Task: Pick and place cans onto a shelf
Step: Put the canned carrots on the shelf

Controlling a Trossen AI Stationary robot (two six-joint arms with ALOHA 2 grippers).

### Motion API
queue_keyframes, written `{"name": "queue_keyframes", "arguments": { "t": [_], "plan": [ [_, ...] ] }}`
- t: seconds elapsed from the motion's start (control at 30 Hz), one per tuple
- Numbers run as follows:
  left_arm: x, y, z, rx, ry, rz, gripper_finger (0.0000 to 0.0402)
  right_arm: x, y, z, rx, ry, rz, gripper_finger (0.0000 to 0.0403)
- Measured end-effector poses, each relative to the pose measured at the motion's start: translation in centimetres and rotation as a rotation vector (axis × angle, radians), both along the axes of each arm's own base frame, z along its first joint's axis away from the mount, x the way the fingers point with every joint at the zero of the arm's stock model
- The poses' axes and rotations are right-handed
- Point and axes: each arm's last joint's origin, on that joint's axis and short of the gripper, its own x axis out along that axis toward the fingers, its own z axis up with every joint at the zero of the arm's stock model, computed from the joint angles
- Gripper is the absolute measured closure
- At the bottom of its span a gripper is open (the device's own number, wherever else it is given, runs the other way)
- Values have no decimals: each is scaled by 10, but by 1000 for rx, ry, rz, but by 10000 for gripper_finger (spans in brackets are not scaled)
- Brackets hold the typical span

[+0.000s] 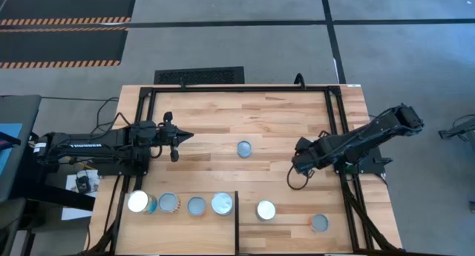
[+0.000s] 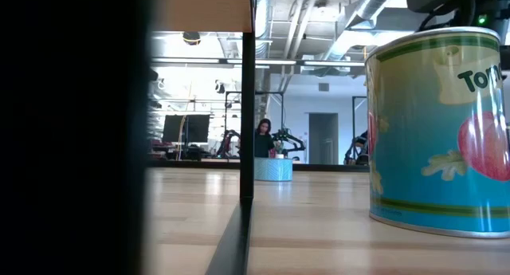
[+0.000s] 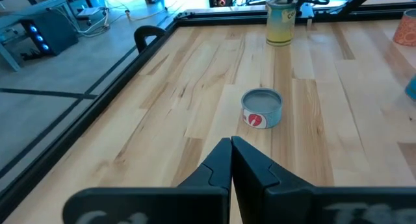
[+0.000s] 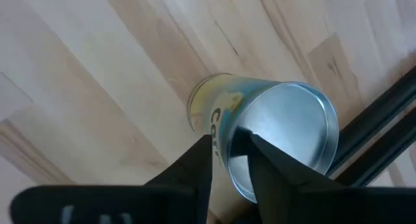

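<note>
My right gripper [image 1: 297,165] points steeply down at the table's right, open, its fingertips [image 4: 225,138] over the near rim of an upright yellow-labelled can [image 4: 214,107] with a silver top. The left wrist view shows the same can [image 3: 281,23] standing on its base. A flat can [image 1: 244,148] stands at mid-table, ahead of my shut left gripper [image 1: 182,136], which hovers at the left. The pale shelf [image 1: 182,230] lies along the near edge, with several cans such as a white-topped one [image 1: 138,202] on it. My right gripper hangs over the yellow can's top rim [image 4: 229,149], one finger before the label and one before the lid. Whether the fingers touch the can, I cannot tell. The can stands upright on the table.
Right of the shelf's dark edge [image 1: 237,219] stand a white-topped can [image 1: 266,210], blue-labelled in the low view [image 2: 438,131], and a grey-topped can [image 1: 320,223]. A black frame rail [image 1: 338,130] runs beside the right arm. A person [image 2: 263,139] is far off in the room.
</note>
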Motion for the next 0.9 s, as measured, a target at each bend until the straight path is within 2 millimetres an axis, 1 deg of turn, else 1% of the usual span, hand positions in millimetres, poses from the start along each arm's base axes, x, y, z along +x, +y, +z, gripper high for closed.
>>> {"name": "queue_keyframes", "arguments": {
  "t": [0.13, 0.27, 0.3, 0.4, 0.5, 0.63, 0.77, 0.9],
  "plan": [
    [0, 0, 0, 0, 3, 0, 401, -1, -4, -1, 12, -5, 10, 321],
    [0, 0, 0, 4, 5, -1, 401, 1, -3, 0, 22, -25, 53, 381],
    [0, 0, 0, 8, 5, -2, 402, 3, -2, 2, 30, -41, 58, 390],
    [0, 0, 0, 14, 7, -4, 401, 12, 1, 8, 68, -95, 76, 390],
    [0, 0, 0, 14, 7, -4, 401, 23, 8, 23, 116, -192, 108, 394],
    [0, 0, 0, 14, 8, -3, 401, 37, 22, 48, 150, -301, 170, 398],
    [0, 0, 0, 14, 9, -3, 401, 51, 44, 72, 157, -302, 236, 399],
    [0, 0, -1, 14, 13, -3, 401, 70, 76, 99, 155, -254, 308, 400]
  ]
}}
